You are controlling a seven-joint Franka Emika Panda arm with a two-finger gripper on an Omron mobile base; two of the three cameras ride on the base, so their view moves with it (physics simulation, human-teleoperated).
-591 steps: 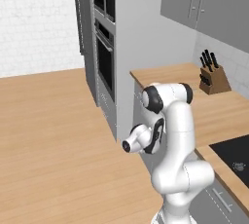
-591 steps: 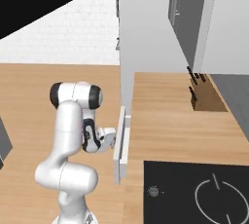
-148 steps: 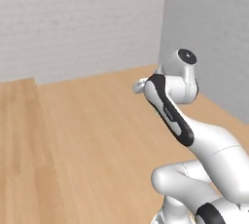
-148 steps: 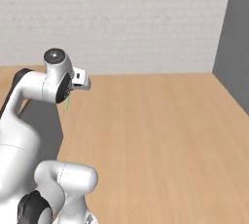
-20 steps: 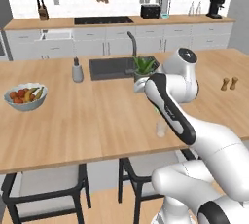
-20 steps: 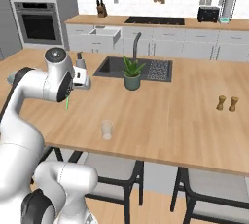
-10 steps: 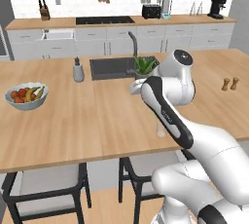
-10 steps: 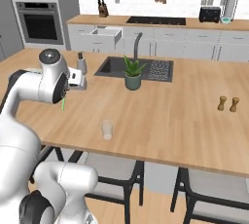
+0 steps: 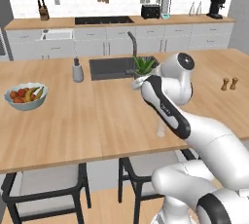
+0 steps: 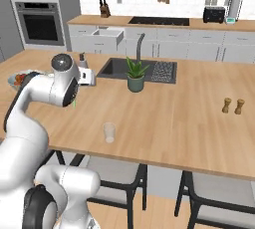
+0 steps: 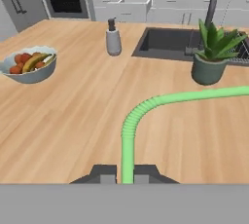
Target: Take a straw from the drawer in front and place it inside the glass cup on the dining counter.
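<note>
My gripper (image 11: 126, 173) is shut on the green straw (image 11: 128, 135), which rises between the fingertips and bends off to the right. From the right base view a short bit of the straw (image 10: 74, 104) shows below my hand (image 10: 85, 77), above the dining counter (image 10: 174, 116). The glass cup (image 10: 109, 132) stands upright near the counter's front edge, lower and to the right of my hand. In the left base view the glass cup (image 9: 160, 131) peeks out from behind my forearm. The drawer (image 10: 108, 35) stands open at the far wall cabinets.
A fruit bowl (image 9: 25, 95) sits at the counter's left. A grey canister (image 9: 78, 72), the dark sink (image 10: 119, 66) with its tap and a potted plant (image 10: 135, 76) lie behind my hand. Salt and pepper shakers (image 10: 232, 105) stand at the right. Chairs (image 10: 112, 175) are tucked under the front edge.
My wrist swayed a little to the left and came back, still holding the straw. The base, the cup and the rest of the scene have stayed put.
</note>
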